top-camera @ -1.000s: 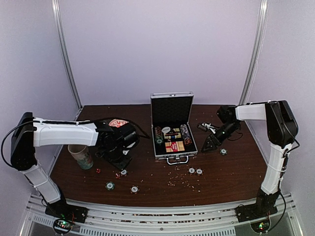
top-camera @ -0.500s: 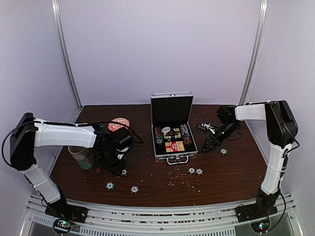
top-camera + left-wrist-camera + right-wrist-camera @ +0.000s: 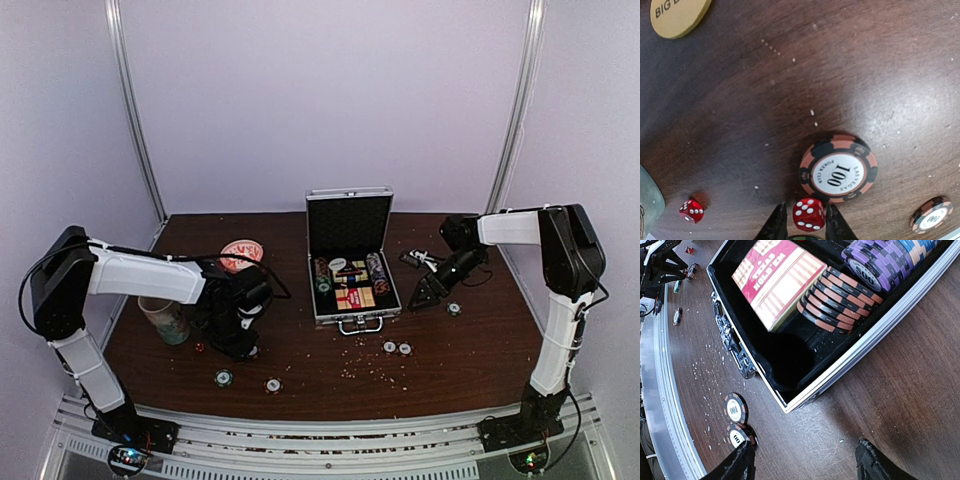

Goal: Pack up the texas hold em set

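Two black tapered fingers flank a glossy, white-pipped red die.

The silver case stood open on the surface, the left arm bent low beside the paper cup, chips scattered nearby.

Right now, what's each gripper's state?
Left gripper: straddling a red die; grip cannot be told.
Right gripper: open, holding nothing.
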`<state>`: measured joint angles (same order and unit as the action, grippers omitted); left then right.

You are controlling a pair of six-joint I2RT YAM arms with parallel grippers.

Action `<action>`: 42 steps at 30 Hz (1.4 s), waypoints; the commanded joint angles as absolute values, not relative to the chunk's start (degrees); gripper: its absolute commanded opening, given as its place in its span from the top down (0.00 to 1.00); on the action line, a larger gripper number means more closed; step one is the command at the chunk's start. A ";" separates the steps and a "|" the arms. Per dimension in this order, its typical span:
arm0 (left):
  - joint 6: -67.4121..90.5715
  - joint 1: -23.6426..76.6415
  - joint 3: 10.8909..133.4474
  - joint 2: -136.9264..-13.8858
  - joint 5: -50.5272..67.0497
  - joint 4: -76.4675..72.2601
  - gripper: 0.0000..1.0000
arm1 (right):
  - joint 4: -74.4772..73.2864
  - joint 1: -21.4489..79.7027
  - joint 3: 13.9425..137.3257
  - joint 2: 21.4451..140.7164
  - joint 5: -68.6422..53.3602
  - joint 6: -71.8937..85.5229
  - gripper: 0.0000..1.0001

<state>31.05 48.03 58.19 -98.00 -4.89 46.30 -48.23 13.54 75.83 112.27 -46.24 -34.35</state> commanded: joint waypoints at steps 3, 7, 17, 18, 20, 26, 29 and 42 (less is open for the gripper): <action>31.29 47.72 56.54 -97.44 -4.13 45.57 0.78 | -48.58 13.89 76.90 111.66 -45.77 -34.63 0.30; 31.21 47.72 56.88 -96.44 -4.13 47.50 0.86 | -48.52 13.97 76.99 111.63 -45.78 -34.67 0.30; 25.92 48.01 75.00 -95.10 -2.41 51.23 0.94 | -48.54 13.97 77.00 111.46 -45.78 -34.74 0.30; 24.72 48.34 76.97 -95.79 -1.62 49.95 0.94 | -48.52 13.97 77.02 111.37 -45.79 -34.72 0.30; 22.77 48.91 81.07 -97.76 -0.90 47.03 0.94 | -48.52 13.97 76.99 111.31 -45.87 -34.72 0.30; 19.57 50.93 93.87 -107.95 -1.24 39.35 0.95 | -48.60 13.98 77.12 111.28 -46.44 -34.54 0.30; 18.02 51.95 98.23 -113.15 -2.06 35.94 0.96 | -48.45 13.97 77.08 111.18 -46.58 -34.45 0.30; 15.41 52.41 114.04 -131.72 -7.69 28.74 0.96 | -48.40 13.97 77.13 111.88 -46.32 -34.37 0.30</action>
<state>17.72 52.53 109.19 -128.09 -5.15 32.62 -48.23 13.65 75.83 112.27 -46.26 -34.30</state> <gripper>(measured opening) 0.121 0.704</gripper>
